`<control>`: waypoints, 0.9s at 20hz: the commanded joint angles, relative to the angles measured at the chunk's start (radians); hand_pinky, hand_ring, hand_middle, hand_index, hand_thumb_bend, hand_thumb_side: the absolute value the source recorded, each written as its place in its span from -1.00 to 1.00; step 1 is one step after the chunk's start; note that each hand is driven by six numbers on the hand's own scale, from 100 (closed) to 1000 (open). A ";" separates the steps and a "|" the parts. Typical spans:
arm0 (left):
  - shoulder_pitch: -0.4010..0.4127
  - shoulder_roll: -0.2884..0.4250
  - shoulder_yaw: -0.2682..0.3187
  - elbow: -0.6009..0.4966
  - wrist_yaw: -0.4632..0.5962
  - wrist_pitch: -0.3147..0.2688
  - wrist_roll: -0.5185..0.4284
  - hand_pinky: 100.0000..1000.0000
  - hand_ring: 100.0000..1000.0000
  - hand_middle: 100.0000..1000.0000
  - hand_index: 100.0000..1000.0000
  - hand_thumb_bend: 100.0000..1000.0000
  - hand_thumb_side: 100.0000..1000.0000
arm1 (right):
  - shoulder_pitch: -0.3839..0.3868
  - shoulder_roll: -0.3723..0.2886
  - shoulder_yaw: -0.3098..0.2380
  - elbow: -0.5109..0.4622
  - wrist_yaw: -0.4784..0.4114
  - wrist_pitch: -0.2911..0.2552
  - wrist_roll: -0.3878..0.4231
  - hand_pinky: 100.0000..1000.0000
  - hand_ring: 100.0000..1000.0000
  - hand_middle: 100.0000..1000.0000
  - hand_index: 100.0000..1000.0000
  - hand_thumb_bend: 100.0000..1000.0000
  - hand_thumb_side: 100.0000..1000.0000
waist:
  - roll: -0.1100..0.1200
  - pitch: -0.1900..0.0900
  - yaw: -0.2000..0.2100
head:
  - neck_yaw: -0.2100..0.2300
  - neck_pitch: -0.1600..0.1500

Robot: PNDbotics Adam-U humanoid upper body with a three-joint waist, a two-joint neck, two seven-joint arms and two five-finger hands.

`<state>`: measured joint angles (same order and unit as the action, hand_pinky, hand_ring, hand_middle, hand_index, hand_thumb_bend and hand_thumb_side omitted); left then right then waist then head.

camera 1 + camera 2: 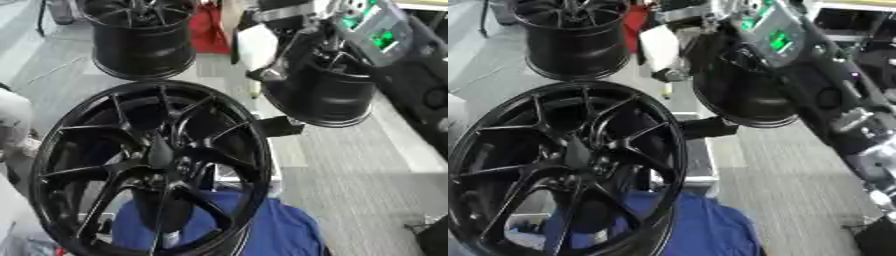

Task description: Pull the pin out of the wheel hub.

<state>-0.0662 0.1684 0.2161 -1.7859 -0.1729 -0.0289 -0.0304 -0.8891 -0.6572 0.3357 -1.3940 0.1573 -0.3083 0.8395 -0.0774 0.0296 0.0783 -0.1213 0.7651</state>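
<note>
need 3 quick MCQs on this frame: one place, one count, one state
1. Which wheel does the right arm reach across?
A. near wheel
B. far left wheel
C. far right wheel

2. How many black wheels show?
A. two
B. three
C. four

3. The panel on the right arm is:
A. dark
B. lit green
C. lit red

Answers:
1 C: the right arm crosses the far right wheel.
2 B: the near wheel, the far left wheel and the far right wheel make three.
3 B: the panel glows green.
</note>
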 commanded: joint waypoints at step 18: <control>0.001 -0.001 0.030 -0.020 -0.002 0.004 0.031 0.09 0.20 0.31 0.62 -0.43 -0.02 | 0.924 0.150 -0.759 -0.075 0.210 0.278 -0.988 0.68 0.61 0.64 0.83 -0.17 -0.37 | 0.044 0.001 -0.051 | 0.036 0.005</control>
<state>-0.0606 0.1601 0.2388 -1.7865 -0.1732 -0.0233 -0.0042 0.0396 -0.5026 -0.3948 -1.4671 0.3846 -0.0377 -0.0810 -0.0333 0.0374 0.0281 -0.0865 0.7653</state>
